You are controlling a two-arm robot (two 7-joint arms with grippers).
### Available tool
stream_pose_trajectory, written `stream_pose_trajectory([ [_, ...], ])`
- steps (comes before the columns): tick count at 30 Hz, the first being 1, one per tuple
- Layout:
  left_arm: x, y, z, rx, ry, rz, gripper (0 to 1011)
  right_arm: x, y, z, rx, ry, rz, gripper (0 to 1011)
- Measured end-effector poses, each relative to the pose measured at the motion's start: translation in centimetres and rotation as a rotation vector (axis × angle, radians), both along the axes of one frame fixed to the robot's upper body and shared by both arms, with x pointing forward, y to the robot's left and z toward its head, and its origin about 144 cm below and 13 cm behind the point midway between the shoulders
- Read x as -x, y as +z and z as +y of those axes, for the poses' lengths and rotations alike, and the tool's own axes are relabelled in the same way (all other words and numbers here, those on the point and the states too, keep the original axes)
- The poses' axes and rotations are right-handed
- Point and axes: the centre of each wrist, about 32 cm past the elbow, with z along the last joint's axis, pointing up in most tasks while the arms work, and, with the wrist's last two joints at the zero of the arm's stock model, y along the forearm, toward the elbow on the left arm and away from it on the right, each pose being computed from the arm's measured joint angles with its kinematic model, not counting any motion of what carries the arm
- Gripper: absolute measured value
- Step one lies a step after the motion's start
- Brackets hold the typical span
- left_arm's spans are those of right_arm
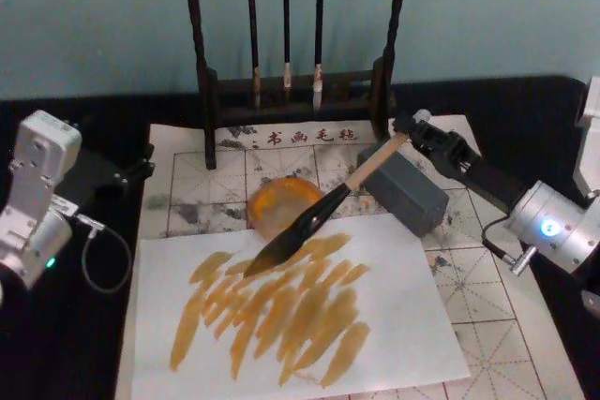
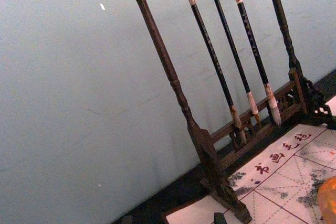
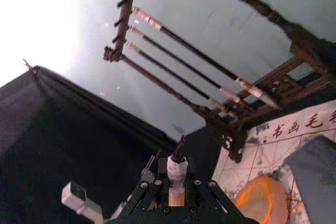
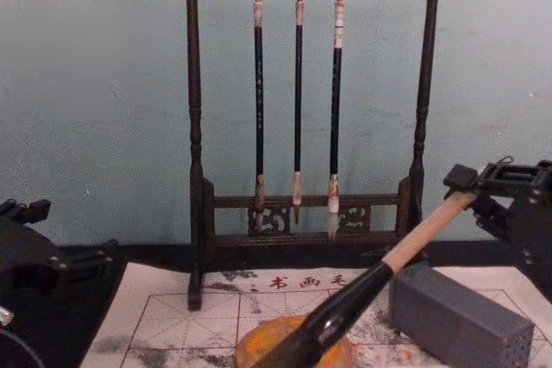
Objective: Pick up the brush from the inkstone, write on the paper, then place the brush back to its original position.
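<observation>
Now right end effector (image 1: 405, 128) clamped on the brush (image 1: 319, 213) — tuft on white sheet (image 1: 412, 325), left arm (image 1: 37, 194) parked

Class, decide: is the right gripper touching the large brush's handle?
Touching. The chest view shows the right gripper shut on the pale top end of the brush. The left gripper is parked at left.

A black-covered table (image 1: 66, 353) carries a dark wooden brush rack (image 1: 203, 81) at its far side, and the red-gridded paper (image 1: 497, 325) lies flat from the rack's feet out toward the near edge.
</observation>
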Motion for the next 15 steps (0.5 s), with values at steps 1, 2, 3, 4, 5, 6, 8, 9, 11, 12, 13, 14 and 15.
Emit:
stream_pose_trajectory([
  [1,0.00,0.00,0.00,0.000,0.000,0.000,1001,0.00,0.02,-0.01,0.004,0.007,-0.002,188],
  [2,0.00,0.00,0.00,0.000,0.000,0.000,1001,0.00,0.03,-0.03,0.007,0.013,-0.004,188],
  [3,0.00,0.00,0.00,0.000,0.000,0.000,1001,0.01,0.04,-0.07,0.013,0.025,-0.007,188],
  [4,0.00,0.00,0.00,0.000,0.000,0.000,1001,0.01,0.04,-0.09,0.017,0.031,-0.009,188],
  [5,0.00,0.00,0.00,0.000,0.000,0.000,1001,0.01,0.04,-0.10,0.020,0.038,-0.010,188],
  [6,0.00,0.00,0.00,0.000,0.000,0.000,1001,0.02,0.03,-0.10,0.028,0.053,-0.014,188],
  [8,0.00,0.00,0.00,0.000,0.000,0.000,1001,0.04,0.02,-0.11,0.035,0.068,-0.018,188],
  [9,0.00,0.00,0.00,0.000,0.000,0.000,1001,0.04,0.01,-0.12,0.038,0.074,-0.020,188],
  [11,0.00,0.00,0.00,0.000,0.000,0.000,1001,0.08,-0.02,-0.19,0.052,0.095,-0.026,188],
  [12,0.00,0.00,0.00,0.000,0.000,0.000,1001,0.11,-0.04,-0.20,0.060,0.109,-0.029,188],
  [13,0.00,0.00,0.00,0.000,0.000,0.000,1001,0.13,-0.05,-0.20,0.065,0.117,-0.030,188],
  [14,0.00,0.00,0.00,0.000,0.000,0.000,1001,0.14,-0.05,-0.21,0.069,0.123,-0.032,188],
  [15,0.00,0.00,0.00,0.000,0.000,0.000,1001,0.16,-0.05,-0.20,0.074,0.132,-0.035,188],
])
